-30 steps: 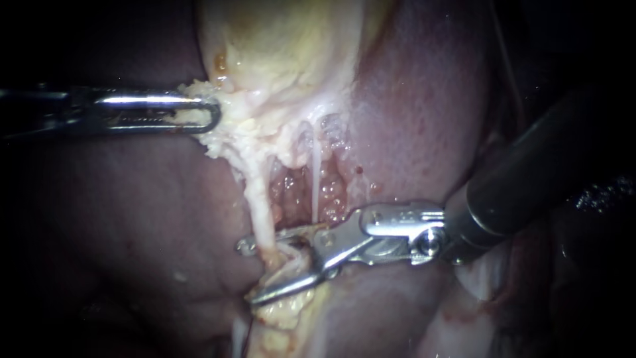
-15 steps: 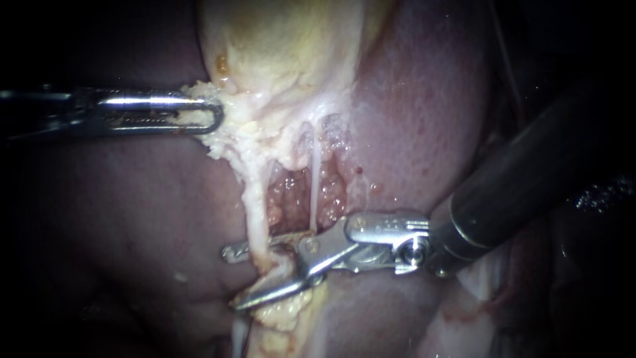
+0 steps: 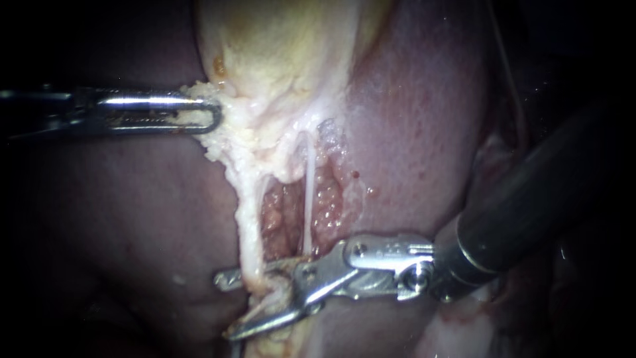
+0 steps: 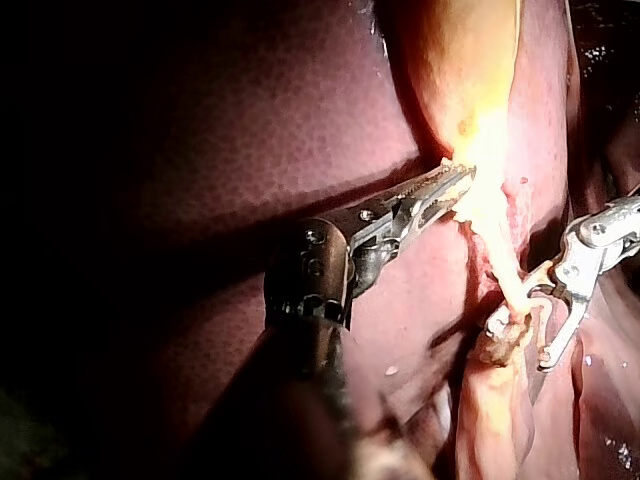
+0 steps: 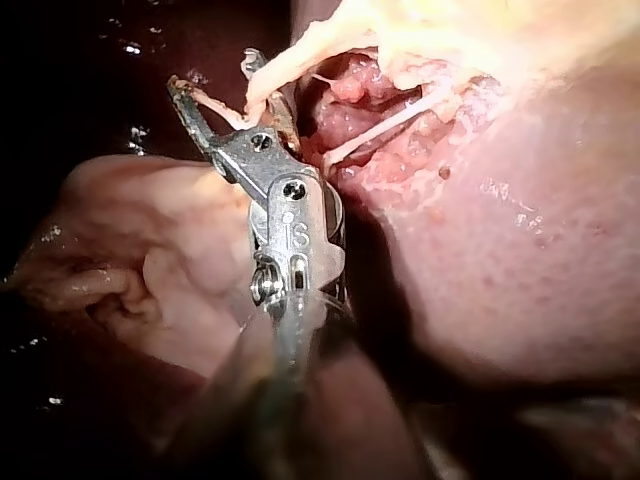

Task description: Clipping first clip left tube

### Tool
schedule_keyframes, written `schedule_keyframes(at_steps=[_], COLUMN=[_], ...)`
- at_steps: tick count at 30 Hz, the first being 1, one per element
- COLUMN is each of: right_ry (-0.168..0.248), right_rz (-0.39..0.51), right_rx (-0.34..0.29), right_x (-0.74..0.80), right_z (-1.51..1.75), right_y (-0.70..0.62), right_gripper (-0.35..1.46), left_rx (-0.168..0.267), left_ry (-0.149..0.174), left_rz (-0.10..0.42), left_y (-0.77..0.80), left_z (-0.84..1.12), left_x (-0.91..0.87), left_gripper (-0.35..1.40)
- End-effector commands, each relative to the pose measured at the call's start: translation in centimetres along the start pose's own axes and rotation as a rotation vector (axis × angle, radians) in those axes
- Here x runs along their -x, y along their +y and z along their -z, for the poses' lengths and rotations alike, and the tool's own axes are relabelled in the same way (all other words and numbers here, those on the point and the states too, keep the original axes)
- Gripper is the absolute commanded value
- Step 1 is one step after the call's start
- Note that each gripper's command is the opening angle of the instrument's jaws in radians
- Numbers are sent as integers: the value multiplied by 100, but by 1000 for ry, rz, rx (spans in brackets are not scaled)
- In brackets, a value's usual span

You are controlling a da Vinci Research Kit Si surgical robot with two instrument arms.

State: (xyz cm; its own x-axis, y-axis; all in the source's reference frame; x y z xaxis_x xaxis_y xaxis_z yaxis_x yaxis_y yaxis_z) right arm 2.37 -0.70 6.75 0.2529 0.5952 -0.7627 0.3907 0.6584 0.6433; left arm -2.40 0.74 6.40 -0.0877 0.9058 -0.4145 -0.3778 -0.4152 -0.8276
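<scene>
The smooth dark red-brown liver (image 3: 126, 225) fills the field. The pale yellow gallbladder (image 3: 278, 46) lies on it, tapering down to a pink, grainy raw patch (image 3: 328, 199) crossed by a thin white tube (image 3: 309, 185).

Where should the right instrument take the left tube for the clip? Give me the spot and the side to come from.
Take the left tube on its bare lower stretch, beside the opening. Come from the right, crosswise: the left instrument, shut on the gallbladder, holds the tube taut and nearly upright, so the open jaws of the right instrument can probably straddle it.
</scene>
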Motion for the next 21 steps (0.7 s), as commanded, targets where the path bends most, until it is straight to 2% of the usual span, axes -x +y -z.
schedule_keyframes(at_steps=[1,8,16,18,21], right_ry=[1,10,12,12,12], right_rz=[-18,-144,-228,-252,-317], right_rx=[1,18,24,27,26], right_x=[-2,-15,-14,-14,-12], right_z=[1,8,12,13,16], right_y=[1,4,7,9,13], right_gripper=[35,10,-20,-35,-35], left_rx=[0,0,0,0,0], left_ry=[0,0,0,0,0], left_rz=[0,0,0,0,0], left_y=[0,0,0,0,-1], left_z=[0,0,0,0,0], left_x=[0,0,0,0,0], left_gripper=[-35,-35,-35,-35,-35])
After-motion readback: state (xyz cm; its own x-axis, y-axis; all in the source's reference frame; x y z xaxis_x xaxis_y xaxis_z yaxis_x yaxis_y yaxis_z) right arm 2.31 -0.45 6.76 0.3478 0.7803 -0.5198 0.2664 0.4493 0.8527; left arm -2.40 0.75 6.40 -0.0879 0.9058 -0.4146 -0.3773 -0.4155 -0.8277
